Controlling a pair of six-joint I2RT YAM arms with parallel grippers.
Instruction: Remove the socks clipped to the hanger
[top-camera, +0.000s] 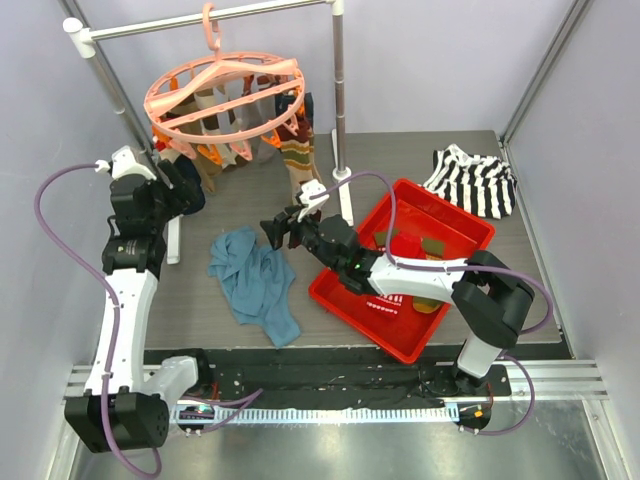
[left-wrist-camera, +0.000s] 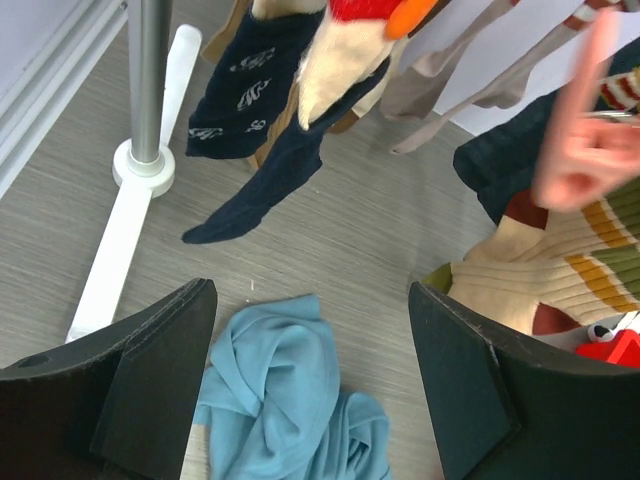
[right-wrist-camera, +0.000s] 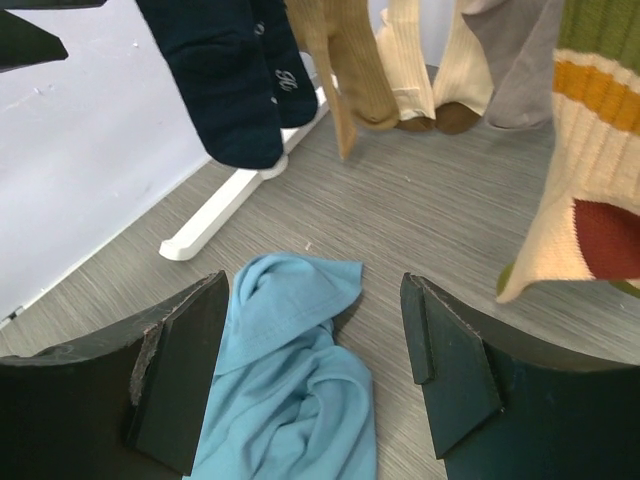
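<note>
Black fingers spread wide on the far left: the left pincer (top-camera: 183, 183) is open with nothing between its jaws, held up off the grey surface (top-camera: 200, 330) at the left edge of the hanging socks (top-camera: 240, 140). Its wrist view looks past a navy sock (left-wrist-camera: 260, 170) dangling just beside the rack's upright post (left-wrist-camera: 148, 80), with the white foot (left-wrist-camera: 125, 230) running along the surface below. There is bare surface between that foot and the blue cloth (top-camera: 255, 285).

Moving in, the salmon-pink hanger (top-camera: 225, 95) hooks onto the grey rail (top-camera: 200, 20) at the back left and tilts a little. The socks are clipped all round its ring and hang clear of the surface, so there is open room under their toes.

Centre now: the blue cloth lies crumpled and flat, with its far edge below the socks. Above its right edge hovers the right pincer (top-camera: 275, 232), jaws apart and gripping nothing. A cream, olive and orange striped sock (right-wrist-camera: 590, 150) hangs just to the right of its gap, not between the fingers.

Further right, the red tray (top-camera: 345, 305) sits at an angle with the right arm reaching across it. Small red and olive items lie inside. Only a narrow strip of surface separates its far corner from the striped garment (top-camera: 470, 180) at the back right edge.
</note>
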